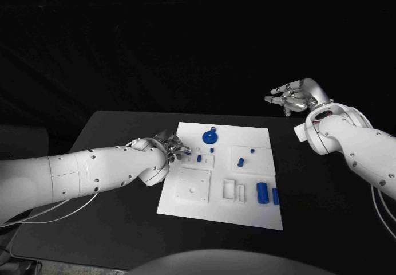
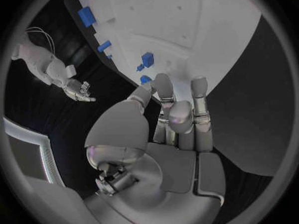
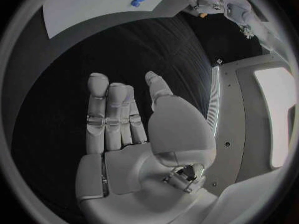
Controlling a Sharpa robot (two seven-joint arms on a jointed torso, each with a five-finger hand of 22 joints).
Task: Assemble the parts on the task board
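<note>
The task board (image 1: 202, 192) sat mid-table with the blue parts (image 1: 211, 137) scattered on it, the left hand (image 1: 171, 148) hovered at its left edge with fingers partly closed, most likely on something, and the right hand (image 1: 295, 97) hung off past the far right corner, empty.

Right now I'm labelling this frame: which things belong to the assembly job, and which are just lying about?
Job:
task board
round blue part
blue cylinder
blue block
left hand

Lying about:
black table
right hand, away from the board, holding nothing
</note>
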